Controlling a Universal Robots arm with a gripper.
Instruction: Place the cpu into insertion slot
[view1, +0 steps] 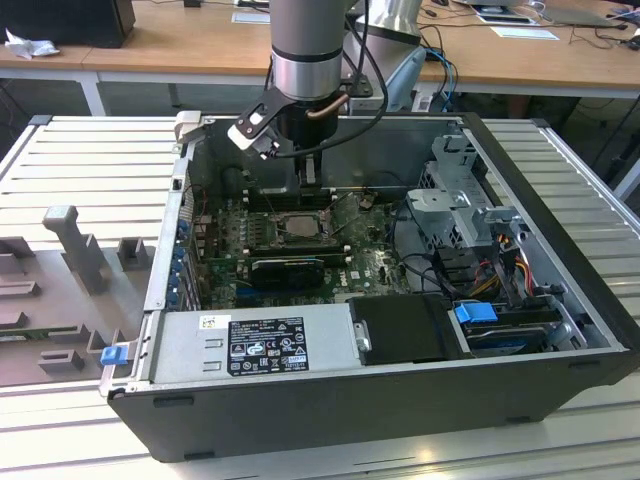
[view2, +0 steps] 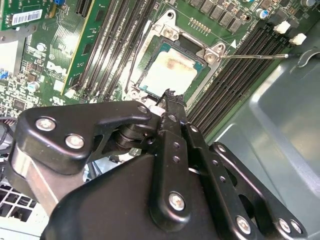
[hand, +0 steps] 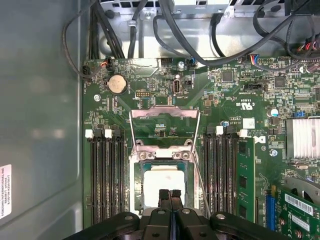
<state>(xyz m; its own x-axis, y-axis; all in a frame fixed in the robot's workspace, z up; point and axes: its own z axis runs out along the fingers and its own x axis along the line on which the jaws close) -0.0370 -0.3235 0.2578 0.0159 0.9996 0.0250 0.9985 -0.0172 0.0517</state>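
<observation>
The cpu, a small flat square chip with a pale silver-grey metal top, lies level inside the insertion slot, a square black socket with shiny metal edging near the middle of the green motherboard. In the second wrist view a faint brownish smudge marks the middle of the chip's top, and its sides run parallel to the socket's rim. The socket's thin shiny metal frame stands swung open on the side toward the round silver coin battery, and the thin wire lever sticks out past one corner. The black gripper hangs over the chip's edge farthest from that open frame, its two fingers pressed together with nothing between them; whether the tips touch the chip cannot be told. Long narrow black memory slots flank the socket on two sides, and one of them carries a green memory stick. A ribbed silver heat sink sits toward another edge of the board. The board is housed in a black computer case lying open on a grooved grey metal table. Along the case's near wall lies a silver power-supply box, and at the exterior view's right corner are a grey metal drive cage and coloured cables.
</observation>
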